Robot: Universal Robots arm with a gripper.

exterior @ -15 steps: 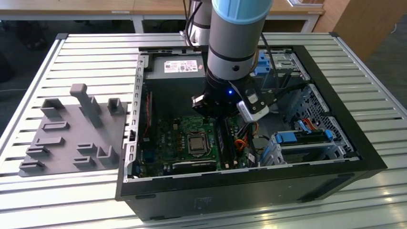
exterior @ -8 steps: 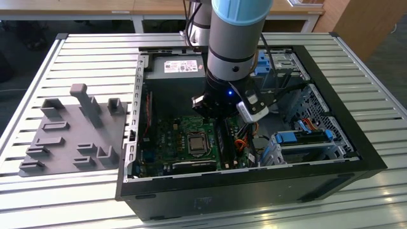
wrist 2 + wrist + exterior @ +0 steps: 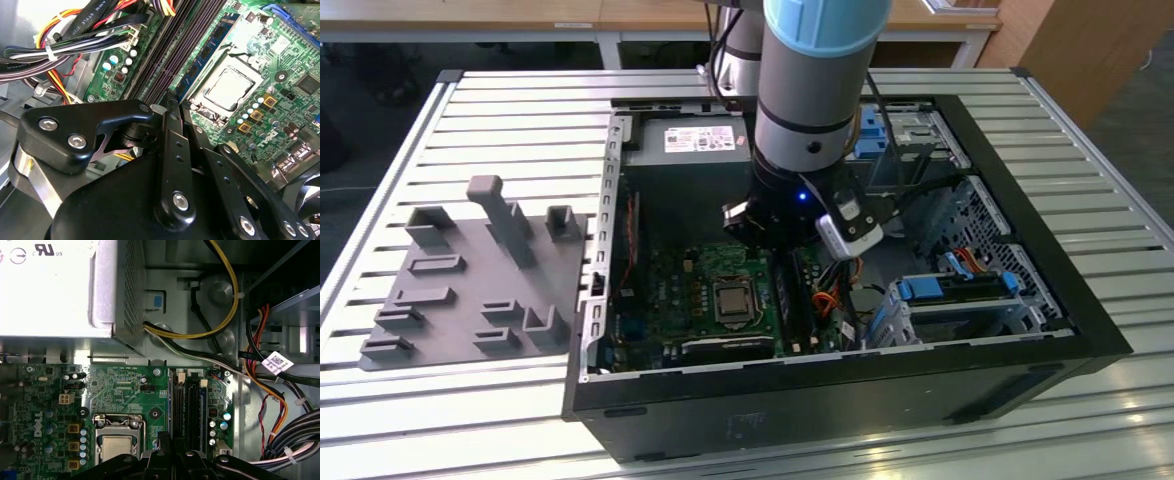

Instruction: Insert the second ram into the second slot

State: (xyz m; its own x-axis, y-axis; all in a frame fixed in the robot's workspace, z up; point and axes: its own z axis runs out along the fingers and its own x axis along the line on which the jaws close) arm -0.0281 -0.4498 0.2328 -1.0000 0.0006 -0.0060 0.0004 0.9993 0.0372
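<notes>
The gripper (image 3: 170,102) hangs low inside the open computer case (image 3: 787,420), right over the memory slots (image 3: 160,60) — clenched shut, on nothing. The second ram (image 3: 212,42) stands on edge in the slot beside the processor socket (image 3: 227,87), one end running under the gripper. Light, stiff, brittle, I'd say — best held by its top edge, off the chips.

Bright even light; computer case (image 3: 827,420) interior shadowed.
</notes>
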